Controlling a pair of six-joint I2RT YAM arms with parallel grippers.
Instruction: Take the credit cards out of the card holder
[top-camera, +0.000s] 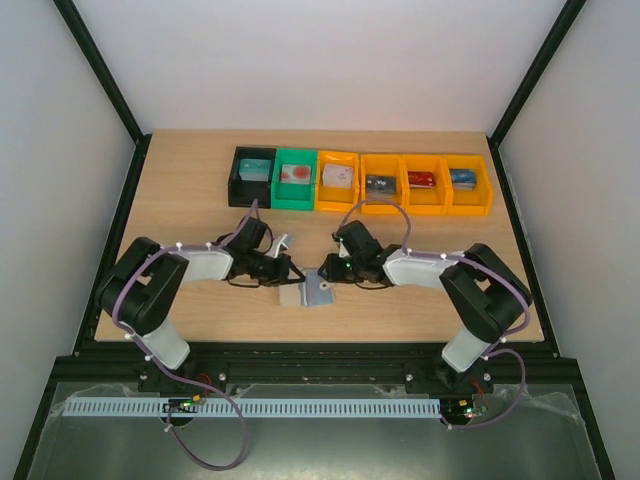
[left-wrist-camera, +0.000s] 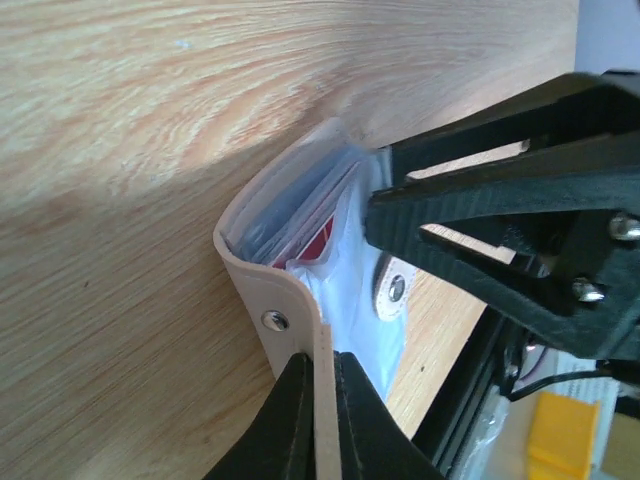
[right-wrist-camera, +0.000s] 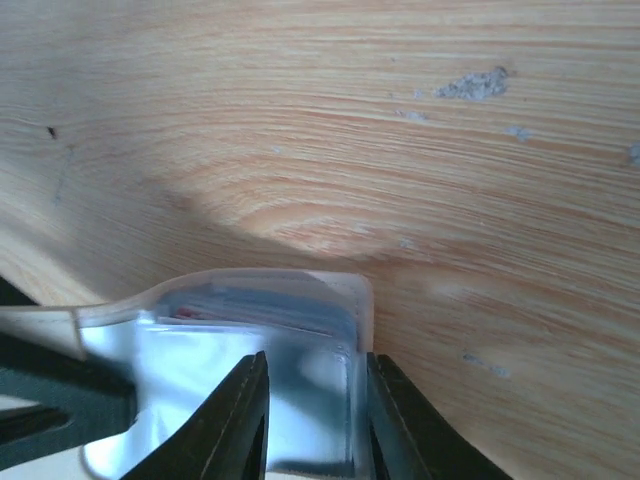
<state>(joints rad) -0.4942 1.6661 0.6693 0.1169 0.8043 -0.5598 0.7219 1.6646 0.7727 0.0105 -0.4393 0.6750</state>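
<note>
So the table (top-camera: 180, 200) is a light wood top with visible grain, and it fills the middle of the overhead view. Across the upper part of the frame sits a neat row of little bins, touching side by side: a black bin (top-camera: 251, 199) at the left end, then a green bin (top-camera: 294, 204), then four orange bins (top-camera: 337, 206) running right. Lower centre, well apart from them, is the white card holder (top-camera: 316, 292), held by its edge in the left gripper.
</note>
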